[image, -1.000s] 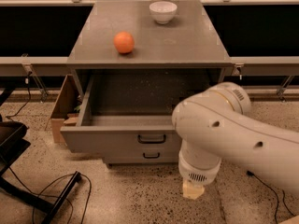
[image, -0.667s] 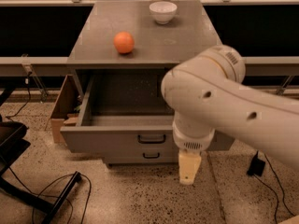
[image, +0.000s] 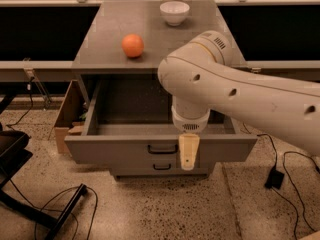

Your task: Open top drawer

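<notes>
- Your top drawer [image: 115, 150] stands well out from under the worktop [image: 100, 34], with its deep grey, speckled interior showing.
- Your gripper [image: 189, 152] hangs over that drawer's front panel, just right of its black bar handle [image: 162, 148]. You cannot tell whether it is open or closed.
- The arm [image: 240, 94] covers the drawer's right half.
- Behind the drawer, an orange [image: 132, 45] and a white bowl [image: 174, 12] sit on the worktop.
</notes>
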Robot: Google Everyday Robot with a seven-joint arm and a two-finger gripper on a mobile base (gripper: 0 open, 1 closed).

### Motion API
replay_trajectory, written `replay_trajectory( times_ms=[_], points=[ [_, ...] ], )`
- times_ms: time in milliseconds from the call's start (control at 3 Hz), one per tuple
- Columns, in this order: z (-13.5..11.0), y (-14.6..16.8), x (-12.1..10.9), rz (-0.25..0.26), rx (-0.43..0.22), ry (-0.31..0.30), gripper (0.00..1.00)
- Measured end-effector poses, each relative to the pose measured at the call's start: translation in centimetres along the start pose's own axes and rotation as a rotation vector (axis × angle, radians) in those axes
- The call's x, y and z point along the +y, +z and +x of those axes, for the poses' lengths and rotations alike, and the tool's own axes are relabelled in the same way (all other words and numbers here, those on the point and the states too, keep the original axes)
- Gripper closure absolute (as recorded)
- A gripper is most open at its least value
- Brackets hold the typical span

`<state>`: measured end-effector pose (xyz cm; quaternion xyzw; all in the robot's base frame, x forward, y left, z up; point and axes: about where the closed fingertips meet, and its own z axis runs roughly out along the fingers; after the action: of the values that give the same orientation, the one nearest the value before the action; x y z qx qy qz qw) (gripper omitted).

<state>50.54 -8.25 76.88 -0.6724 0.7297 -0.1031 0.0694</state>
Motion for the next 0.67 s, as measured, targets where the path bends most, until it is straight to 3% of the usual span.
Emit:
replay_trajectory(
  times_ms=[333, 667],
  points=[
    [-0.2, 3.9, -2.8, -0.008, 0.036, 0.027, 0.0],
    [0.6, 8.2, -3.9, -0.047, 0.074, 0.077, 0.0]
  ],
)
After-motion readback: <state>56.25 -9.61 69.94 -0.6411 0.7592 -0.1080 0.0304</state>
